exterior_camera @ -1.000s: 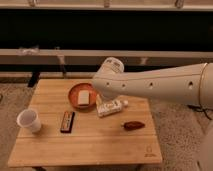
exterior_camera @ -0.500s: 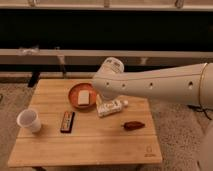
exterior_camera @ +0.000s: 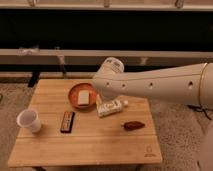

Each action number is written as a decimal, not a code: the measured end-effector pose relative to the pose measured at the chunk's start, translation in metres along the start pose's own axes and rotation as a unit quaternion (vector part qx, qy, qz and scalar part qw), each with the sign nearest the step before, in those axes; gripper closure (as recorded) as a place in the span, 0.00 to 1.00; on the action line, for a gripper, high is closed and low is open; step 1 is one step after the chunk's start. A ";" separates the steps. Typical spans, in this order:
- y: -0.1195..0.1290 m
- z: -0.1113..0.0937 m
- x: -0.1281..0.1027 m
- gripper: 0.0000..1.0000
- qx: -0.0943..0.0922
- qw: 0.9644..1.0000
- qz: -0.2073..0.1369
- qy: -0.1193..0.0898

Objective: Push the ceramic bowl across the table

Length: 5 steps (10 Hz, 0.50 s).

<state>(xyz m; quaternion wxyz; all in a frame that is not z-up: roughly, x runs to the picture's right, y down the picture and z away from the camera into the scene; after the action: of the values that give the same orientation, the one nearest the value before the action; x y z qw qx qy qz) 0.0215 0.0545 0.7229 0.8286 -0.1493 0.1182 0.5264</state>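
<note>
The ceramic bowl [exterior_camera: 74, 93], shallow, round and orange-brown, sits on the far middle of the light wood table [exterior_camera: 100, 145] with a pale tan block [exterior_camera: 84, 98] inside. My white arm reaches in from the right. My gripper [exterior_camera: 101, 91] is at its left end, high over the table, right beside the bowl's right rim. The arm's bulk hides most of the gripper, so I cannot tell whether it touches the bowl.
A white cup [exterior_camera: 29, 120] stands at the table's left edge. A dark flat rectangular object [exterior_camera: 67, 121] lies in front of the bowl. A white packet [exterior_camera: 110, 106] lies right of the bowl under my arm. A dark red-brown item [exterior_camera: 133, 125] lies further right. A dark bench runs behind the table.
</note>
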 end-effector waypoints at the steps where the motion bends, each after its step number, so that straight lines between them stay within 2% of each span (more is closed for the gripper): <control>1: 0.000 0.000 0.000 0.20 0.000 1.000 0.000 0.000; 4: 0.000 0.000 -0.001 0.20 -0.001 1.000 0.000 0.000; 5: 0.000 0.003 -0.004 0.20 -0.007 1.000 0.001 0.002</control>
<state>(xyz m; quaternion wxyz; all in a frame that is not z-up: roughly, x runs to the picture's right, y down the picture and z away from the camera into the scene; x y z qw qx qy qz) 0.0197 0.0526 0.7267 0.8267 -0.1558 0.1159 0.5281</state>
